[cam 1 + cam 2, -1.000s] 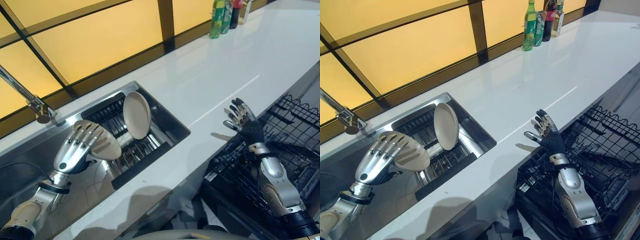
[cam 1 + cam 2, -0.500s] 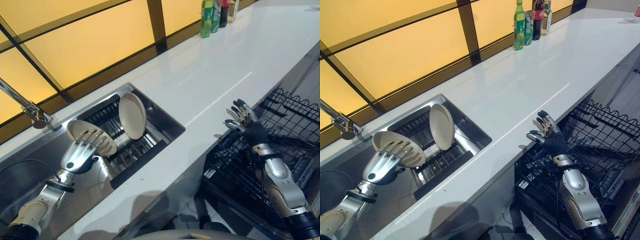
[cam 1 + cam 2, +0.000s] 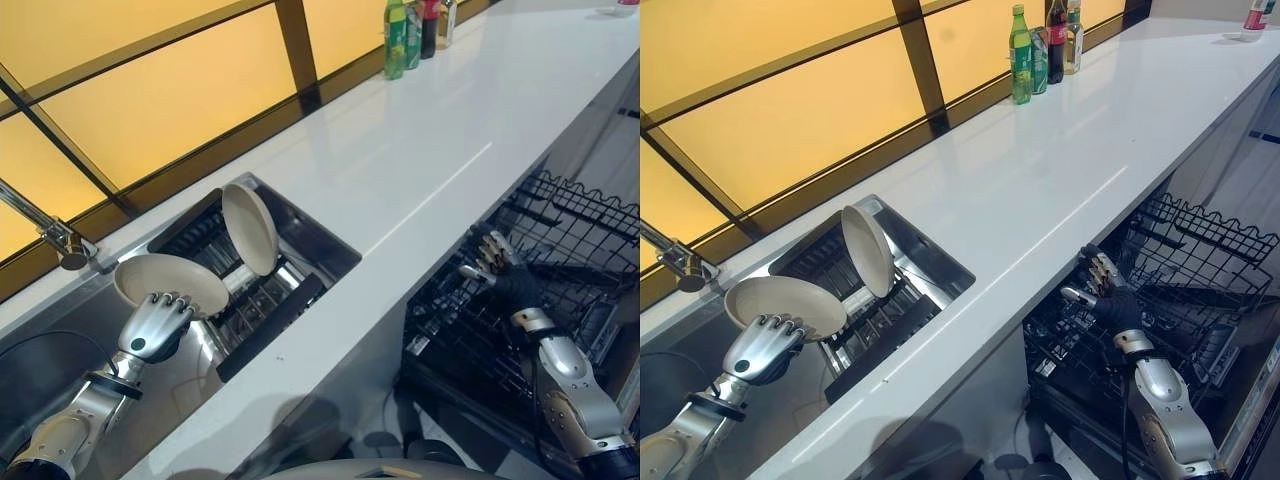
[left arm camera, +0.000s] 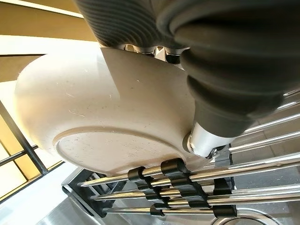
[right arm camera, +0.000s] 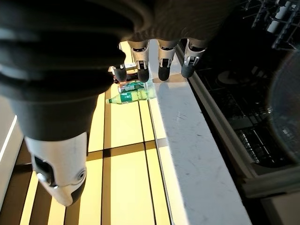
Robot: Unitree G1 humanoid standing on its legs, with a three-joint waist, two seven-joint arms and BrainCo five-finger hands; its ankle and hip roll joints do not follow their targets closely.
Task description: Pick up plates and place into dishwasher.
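Not lifted yet: plate (image 3: pixel 170 279) gripped in left hand (image 3: pixel 152 326), at sink rack (image 3: pixel 262 305). Right hand (image 3: pixel 1106 296) open, lowered beside dishwasher rack (image 3: pixel 560 240). Carrying across probably next.

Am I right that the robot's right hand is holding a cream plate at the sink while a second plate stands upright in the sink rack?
Not quite: it is the left hand that holds the cream plate at the sink, as the left eye view shows. The right hand is empty, over the dishwasher rack. The second plate does stand upright in the sink rack.

glossy white counter (image 3: pixel 430 150); brushed steel sink (image 3: pixel 60 340); matt cream plate (image 3: pixel 170 280).
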